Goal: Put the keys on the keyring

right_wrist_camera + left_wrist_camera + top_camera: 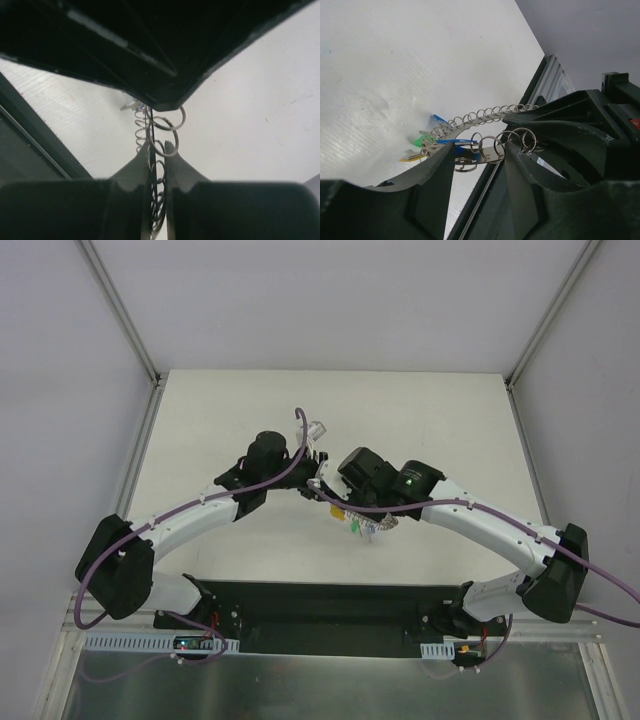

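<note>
The keyring [480, 116] is a grey metal band lined with small wire loops, held off the table between the two arms. My right gripper [157, 145] is shut on the keyring [155, 190], which runs edge-on between its fingers. My left gripper [480, 150] has its fingers apart, and a stretch of the looped band lies across the gap at their tips. Blue [440, 120], green [420, 141] and yellow [412, 158] keys hang on the ring's far side. From above, the keys [356, 526] dangle under the right gripper [330, 490], with the left gripper [315, 468] right beside it.
The white table [400, 410] lies inside a metal frame, with rails [130, 330] along its sides. A black base plate [320, 610] carrying both arms runs along the near edge. The left gripper's dark body [165, 60] fills the top of the right wrist view.
</note>
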You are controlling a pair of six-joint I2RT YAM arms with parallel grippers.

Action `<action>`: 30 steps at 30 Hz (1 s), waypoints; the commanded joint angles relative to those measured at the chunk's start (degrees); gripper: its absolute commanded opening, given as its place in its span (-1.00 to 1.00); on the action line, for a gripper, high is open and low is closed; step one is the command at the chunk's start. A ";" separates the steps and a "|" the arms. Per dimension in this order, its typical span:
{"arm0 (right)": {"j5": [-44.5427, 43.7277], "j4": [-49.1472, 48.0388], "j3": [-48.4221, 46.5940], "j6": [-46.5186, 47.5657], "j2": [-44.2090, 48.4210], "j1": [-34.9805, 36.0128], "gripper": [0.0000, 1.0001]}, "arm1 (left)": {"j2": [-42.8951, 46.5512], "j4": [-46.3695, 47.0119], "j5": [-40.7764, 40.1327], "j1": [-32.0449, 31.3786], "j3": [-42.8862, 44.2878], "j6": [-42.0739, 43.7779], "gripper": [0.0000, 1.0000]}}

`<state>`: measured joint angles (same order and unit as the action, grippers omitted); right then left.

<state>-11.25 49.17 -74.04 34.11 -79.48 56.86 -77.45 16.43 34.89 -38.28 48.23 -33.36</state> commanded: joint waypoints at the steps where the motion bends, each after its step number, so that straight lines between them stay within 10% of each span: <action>1: -1.94 -2.58 0.04 -1.32 1.26 -0.26 -0.98 | 2.56 -2.44 -1.75 -3.37 3.10 4.18 -0.20; 18: -3.69 -4.60 0.56 -2.55 2.14 -0.09 -0.98 | 4.59 -4.38 -5.98 -3.64 3.45 1.37 -0.94; 30: -6.15 -6.89 0.56 -4.31 2.05 1.06 -0.98 | 1.52 -6.32 -8.26 -4.43 5.91 0.93 -0.53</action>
<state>-14.81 46.76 -72.90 31.48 -79.24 56.99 -75.22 9.41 26.37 -41.28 50.96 -32.23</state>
